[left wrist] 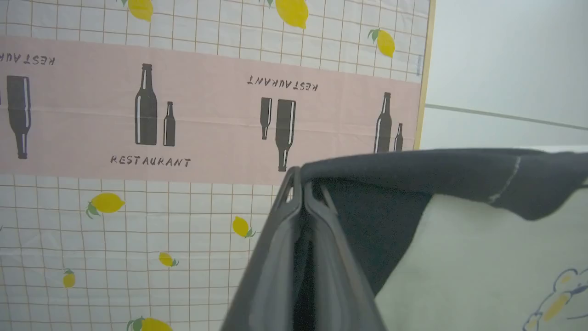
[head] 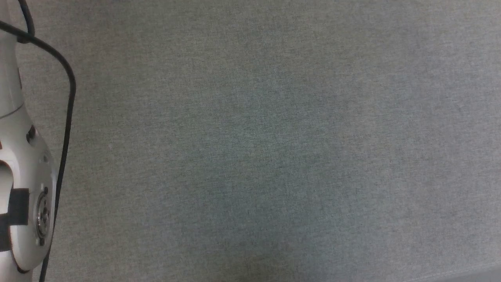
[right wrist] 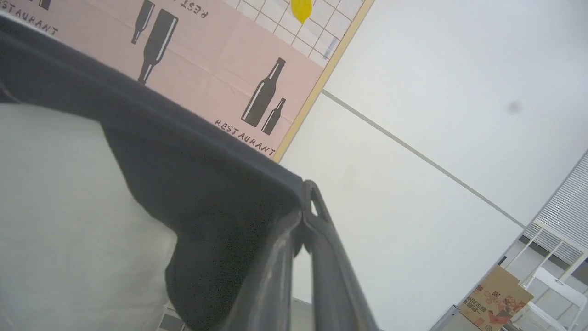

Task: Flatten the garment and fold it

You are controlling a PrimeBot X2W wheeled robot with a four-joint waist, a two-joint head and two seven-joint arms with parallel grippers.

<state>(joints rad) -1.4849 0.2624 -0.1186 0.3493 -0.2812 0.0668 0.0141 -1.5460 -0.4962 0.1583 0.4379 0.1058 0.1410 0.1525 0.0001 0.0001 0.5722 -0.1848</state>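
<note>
Right, at the far left of the head view there's one pale forearm (head: 23,176) with one black cable (head: 66,129), over a grey woven surface (head: 274,137). On to the left gripper (left wrist: 301,184): fingers pressed together, pinching a black sleeve of the garment (left wrist: 459,257). The white body spreads to its right and shows one cartoon bear print (left wrist: 558,299) with yellow. Behind is a patterned cloth (left wrist: 206,124) with seven dark bottles, eight lemons and "RESTAURANT" three times, one cut off at the edge. Over to the right gripper (right wrist: 305,202): clamped tight on black sleeve fabric too, white fabric to its left. Far right, one cardboard box (right wrist: 494,299), print too small to read.
</note>
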